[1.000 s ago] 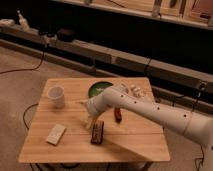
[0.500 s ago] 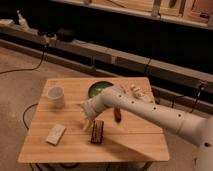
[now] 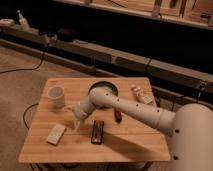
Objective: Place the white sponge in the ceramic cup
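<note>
The white sponge (image 3: 56, 134) lies flat on the wooden table (image 3: 130, 142) near its front left corner. The ceramic cup (image 3: 56, 96) stands upright at the table's left, behind the sponge. My gripper (image 3: 76, 124) hangs from the white arm (image 3: 135, 111), pointing down just above the tabletop. It is a little to the right of the sponge and in front of the cup, touching neither. It looks open and empty.
A black bar (image 3: 97, 131) lies right of the gripper. A green bowl (image 3: 102, 89) sits at the back middle, partly behind the arm. A small red thing (image 3: 118, 117) and a white bottle-like object (image 3: 141, 94) lie on the right. Cables run over the floor at left.
My gripper has moved left, from above the black bar towards the sponge, and the arm has swung with it. The sponge, cup and bar have not moved.
</note>
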### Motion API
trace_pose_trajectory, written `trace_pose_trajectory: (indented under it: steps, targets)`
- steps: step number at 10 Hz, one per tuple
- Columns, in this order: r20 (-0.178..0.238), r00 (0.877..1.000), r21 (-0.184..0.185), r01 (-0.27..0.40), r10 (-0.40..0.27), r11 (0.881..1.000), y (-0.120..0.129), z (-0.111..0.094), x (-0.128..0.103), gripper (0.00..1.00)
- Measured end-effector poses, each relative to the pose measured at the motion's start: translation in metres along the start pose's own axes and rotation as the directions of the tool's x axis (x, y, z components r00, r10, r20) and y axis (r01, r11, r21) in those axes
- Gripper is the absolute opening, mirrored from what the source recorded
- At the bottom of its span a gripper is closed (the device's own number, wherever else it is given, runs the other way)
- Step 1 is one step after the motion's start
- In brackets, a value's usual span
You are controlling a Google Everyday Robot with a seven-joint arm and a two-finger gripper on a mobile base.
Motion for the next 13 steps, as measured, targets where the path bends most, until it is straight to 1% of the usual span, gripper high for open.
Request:
trace_pose_trajectory:
  steps: [1,2,4,5,6,7,8,9,11,12,13]
  targets:
    - [0.02,1.0,0.006,-0.01,0.01,1.0,-0.005,0.007,0.004,0.8]
    - [0.05,0.999,0.015,-0.016,0.016,1.0,-0.009,0.013,0.005,0.8]
    - [0.122,0.992,0.033,-0.033,0.029,0.999,-0.015,0.028,0.007,0.8]
    - [0.135,0.99,0.032,-0.037,0.033,0.999,-0.014,0.032,0.008,0.8]
    - [0.154,0.987,0.017,-0.047,0.044,0.999,-0.011,0.036,0.01,0.8]
    - [0.157,0.986,-0.014,-0.052,0.054,0.999,-0.004,0.04,0.012,0.8]
    - [0.142,0.988,-0.05,-0.059,0.066,0.997,0.001,0.041,0.015,0.8]
    - [0.106,0.991,-0.1,-0.068,0.079,0.993,0.007,0.041,0.02,0.8]
    - [0.057,0.995,-0.155,-0.075,0.085,0.985,0.008,0.038,0.022,0.8]
    - [0.059,0.995,-0.155,-0.076,0.086,0.985,0.003,0.038,0.02,0.8]
    - [0.116,0.988,-0.141,-0.08,0.097,0.987,-0.008,0.042,0.007,0.8]
